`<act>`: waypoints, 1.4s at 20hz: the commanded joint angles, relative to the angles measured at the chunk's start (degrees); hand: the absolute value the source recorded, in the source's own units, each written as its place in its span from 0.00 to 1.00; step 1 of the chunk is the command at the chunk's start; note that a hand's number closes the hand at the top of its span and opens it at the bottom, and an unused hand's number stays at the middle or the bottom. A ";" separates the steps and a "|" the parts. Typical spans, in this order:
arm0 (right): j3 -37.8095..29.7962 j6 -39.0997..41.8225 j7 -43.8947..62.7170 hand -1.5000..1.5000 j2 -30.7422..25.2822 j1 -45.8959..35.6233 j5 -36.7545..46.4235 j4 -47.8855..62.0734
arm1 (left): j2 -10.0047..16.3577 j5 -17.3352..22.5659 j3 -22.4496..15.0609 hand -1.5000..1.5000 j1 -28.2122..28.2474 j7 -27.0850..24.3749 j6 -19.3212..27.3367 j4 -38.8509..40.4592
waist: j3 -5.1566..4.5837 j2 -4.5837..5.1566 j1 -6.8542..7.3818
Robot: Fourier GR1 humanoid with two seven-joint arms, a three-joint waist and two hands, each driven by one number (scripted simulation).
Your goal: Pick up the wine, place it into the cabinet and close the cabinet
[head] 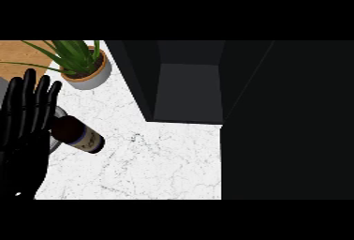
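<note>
- Resting at the counter's left edge, the robot's black left hand (22, 126) holds its fingers (29, 93) straight and spread, tips toward the far edge; the hand is released and grasps nothing
- White marble-patterned counter (159, 159) carries every item listed below
- Dark brown glass wine bottle (81, 135), with a pale label and a blue band, sits near the counter's left edge, just beside the left hand
- Bottle's neck end points toward the fingers and appears to meet them; actual contact cannot be confirmed
- Whether the bottle stands or lies cannot be told from this steep angle
- Bottle is out on the counter, apart from the cabinet and not inside it
- Tall dark grey cabinet (187, 93) stands at the counter's far edge, about the middle; its front is open and a grey interior shows
- Broad dark panel (290, 117) covers the counter's right side from the far edge to the near edge and adjoins the cabinet's opening; whether it is the cabinet's door cannot be confirmed
- Green spiky-leaved plant (72, 52) in a round grey pot (93, 77) with an orange-brown rim stands at the counter's far left corner, apart from both bottle and cabinet
- Brown wooden surface (17, 54) shows beyond that same corner
- Grey curved rim (61, 112) shows between the fingers and the bottle, mostly hidden; what it belongs to cannot be told
</note>
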 commanded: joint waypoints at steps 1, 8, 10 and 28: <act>3.55 0.44 0.93 0.00 1.33 3.10 1.81 -4.46 | 0.07 -0.60 3.24 0.00 3.28 -2.23 1.14 -0.40 | 0.54 0.42 -2.19; 8.98 6.28 3.05 0.00 0.54 13.26 -3.69 -6.96 | -4.20 0.68 0.66 0.00 2.55 3.34 17.10 5.32 | 0.41 0.43 -3.11; 8.32 7.85 5.62 0.00 -1.24 14.88 -6.11 -11.29 | -4.23 -2.97 -3.10 0.00 -1.45 9.88 22.12 2.02 | 0.57 0.30 -3.06; 3.84 5.93 23.57 0.00 -1.45 9.13 -10.32 -23.36 | -4.29 -16.56 -14.36 0.00 -13.18 24.41 38.78 0.91 | 0.56 0.46 -2.50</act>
